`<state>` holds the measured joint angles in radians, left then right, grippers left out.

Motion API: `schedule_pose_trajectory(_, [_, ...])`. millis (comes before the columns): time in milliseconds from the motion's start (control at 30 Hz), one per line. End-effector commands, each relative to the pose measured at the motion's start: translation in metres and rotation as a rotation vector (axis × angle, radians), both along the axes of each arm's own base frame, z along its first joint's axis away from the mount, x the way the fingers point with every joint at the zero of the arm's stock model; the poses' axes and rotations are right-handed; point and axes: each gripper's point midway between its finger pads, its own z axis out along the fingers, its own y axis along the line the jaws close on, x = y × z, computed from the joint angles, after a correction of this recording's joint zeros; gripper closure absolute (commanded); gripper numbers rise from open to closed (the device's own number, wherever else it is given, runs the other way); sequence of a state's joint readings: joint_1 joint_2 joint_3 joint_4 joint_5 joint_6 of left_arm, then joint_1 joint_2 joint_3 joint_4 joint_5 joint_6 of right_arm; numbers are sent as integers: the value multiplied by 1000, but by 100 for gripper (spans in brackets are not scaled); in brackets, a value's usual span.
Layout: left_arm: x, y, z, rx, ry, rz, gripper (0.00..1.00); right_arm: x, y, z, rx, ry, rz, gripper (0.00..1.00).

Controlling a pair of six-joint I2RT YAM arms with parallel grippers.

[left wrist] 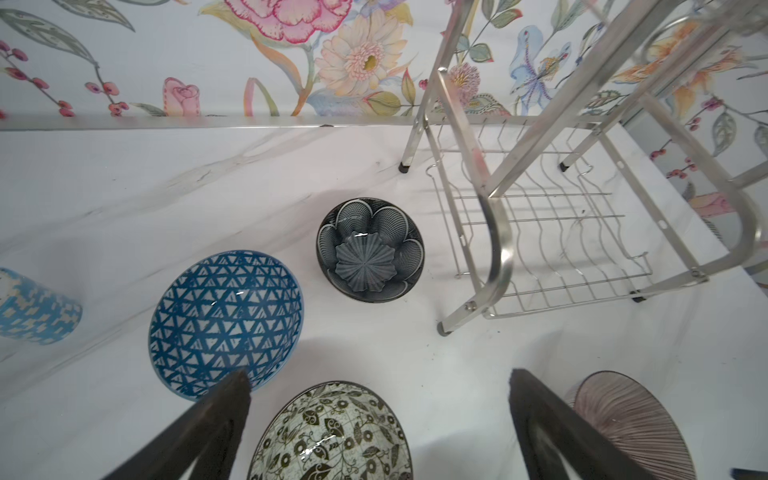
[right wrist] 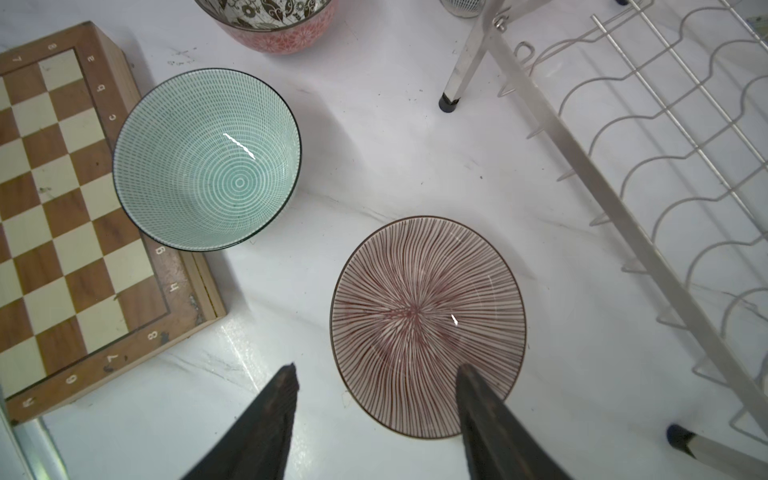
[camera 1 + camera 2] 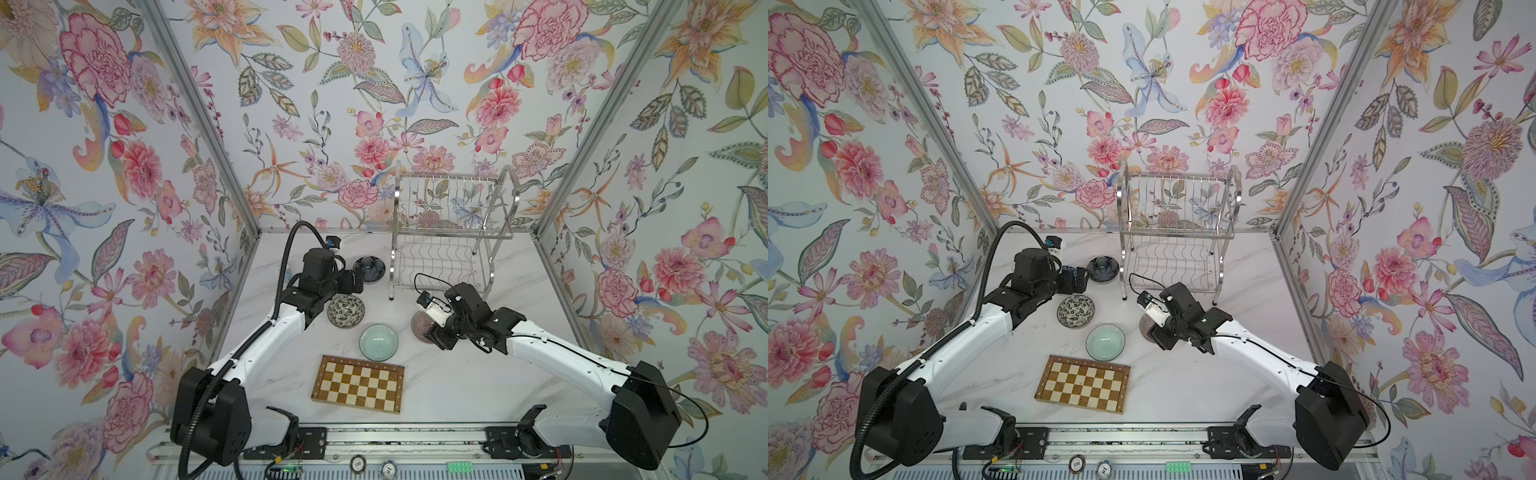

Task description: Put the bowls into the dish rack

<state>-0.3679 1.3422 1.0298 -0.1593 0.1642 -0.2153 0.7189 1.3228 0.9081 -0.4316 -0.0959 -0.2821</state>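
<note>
The steel dish rack (image 3: 453, 236) (image 3: 1175, 235) stands at the back of the table with no bowl in it. Around its front sit a dark navy petal bowl (image 3: 370, 269) (image 1: 370, 249), a black-and-white floral bowl (image 3: 345, 311) (image 1: 332, 436), a pale green bowl (image 3: 378, 342) (image 2: 206, 160) and a pink radial-lined bowl (image 3: 419, 326) (image 2: 428, 324). A blue lattice bowl (image 1: 226, 320) shows in the left wrist view. My left gripper (image 1: 380, 374) hangs open above the floral bowl, holding nothing. My right gripper (image 2: 377, 368) is open, one finger over the pink bowl's inside and the other outside its rim.
A checkered wooden board (image 3: 358, 384) (image 2: 75, 208) lies near the table's front, close beside the green bowl. A blue-and-white patterned cup (image 1: 37, 307) stands past the lattice bowl. The rack's black-capped feet (image 2: 449, 104) rest on the marble top (image 3: 457, 386). Floral walls close in three sides.
</note>
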Motion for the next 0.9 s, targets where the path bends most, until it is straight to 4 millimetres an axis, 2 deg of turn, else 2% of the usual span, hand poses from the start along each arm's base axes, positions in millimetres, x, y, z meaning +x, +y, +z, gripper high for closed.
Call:
schedule_pose_trajectory(0, [-17, -28, -2, -75, 42, -147, 1, -3, -2, 0, -104, -42, 123, 37])
schedule_pose_trajectory(67, [-21, -38, -5, -78, 22, -226, 1, -6, -3, -2, -133, -54, 158, 37])
schedule_pose_trajectory(200, [-28, -44, -17, -51, 23, -300, 1, -14, -5, -8, -165, -98, 238, 37])
schedule_pose_trajectory(367, [-35, -47, -25, -76, 2, -321, 1, -12, 3, -4, -142, -154, 277, 37])
schedule_pose_trajectory(533, [-30, -40, -38, -30, 13, -262, 1, -8, 10, -7, -129, -161, 290, 39])
schedule_pose_trajectory(700, [-22, -28, -44, 91, -16, -168, 1, 10, 15, 10, 29, -178, 169, 40])
schedule_pose_trajectory(867, [-15, -24, -44, 35, -23, -29, 3, 33, 1, 30, 213, -269, -54, 40])
